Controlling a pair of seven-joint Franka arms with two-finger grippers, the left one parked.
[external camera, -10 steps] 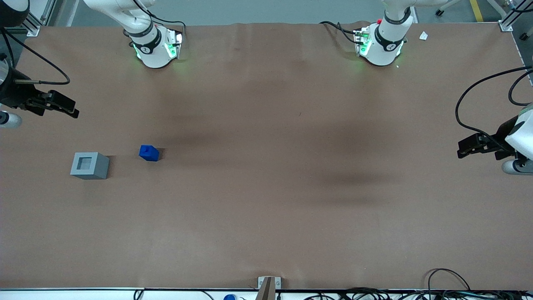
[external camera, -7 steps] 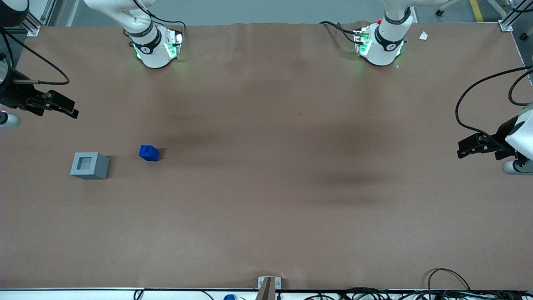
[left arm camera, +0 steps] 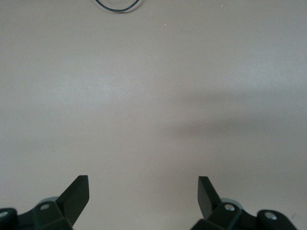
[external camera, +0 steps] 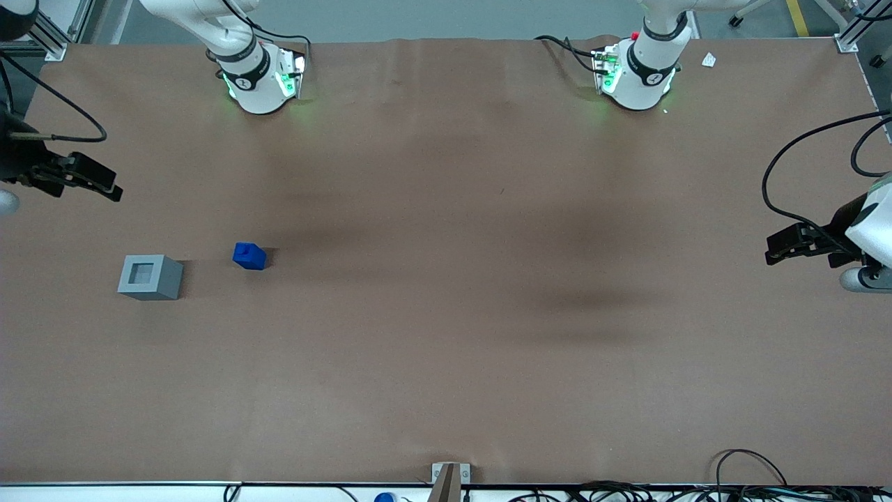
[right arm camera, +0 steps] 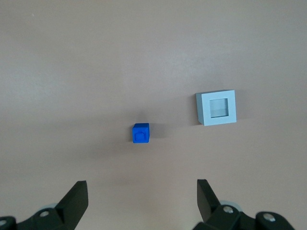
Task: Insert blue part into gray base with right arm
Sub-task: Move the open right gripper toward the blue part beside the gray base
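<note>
Gripper (external camera: 97, 183): black two-finger unit at the left edge of the front frame, upper-middle height, held above the table. Fingers (right arm camera: 76, 201) spread wide with nothing between them.
Right arm (external camera: 216, 31): white with black sections, base at the upper left of the front frame, green light at its foot.
Cable (external camera: 63, 111): thin, black, loops down to the gripper.
Blue part (external camera: 249, 256): lies on the table, left-centre of the front frame, lower in frame than the gripper, well apart from it. Raised stub seems to face up in the wrist view (right arm camera: 140, 133); hard to be sure.
Gray base (external camera: 150, 277): near the blue part, not touching, toward the working arm's end of the table. Square recess faces up and holds nothing (right arm camera: 217, 107).
Table (external camera: 446, 348): brown cover, faint creases.
</note>
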